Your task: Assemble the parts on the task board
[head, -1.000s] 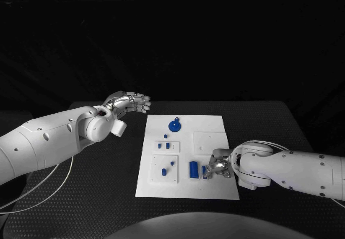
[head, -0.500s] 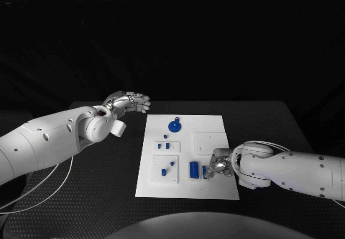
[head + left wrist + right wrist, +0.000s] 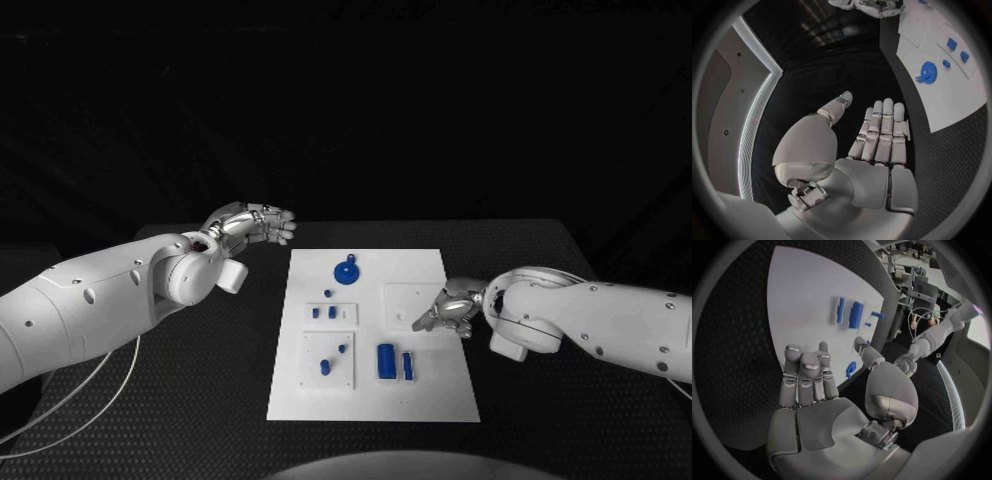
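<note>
Black textured tabletop carries the white task board at its centre, with the blue parts lying on it: a round part at the far end, two small parts at mid-board, an oblong part on the near left panel, and a larger block with a slim part just beside it near the front. One second ago my right robot hand sat low over the near right of the board, next to the block and slim part; it has since withdrawn to the board's right edge, level with the blank raised panel. The right wrist view shows its fingers partly curled, thumb apart, holding nothing. My left robot hand has stayed off the board's far left corner, fingers loosely apart and empty. I judge the contact near the block and slim part to be over; whether these parts are now seated cannot be determined.
</note>
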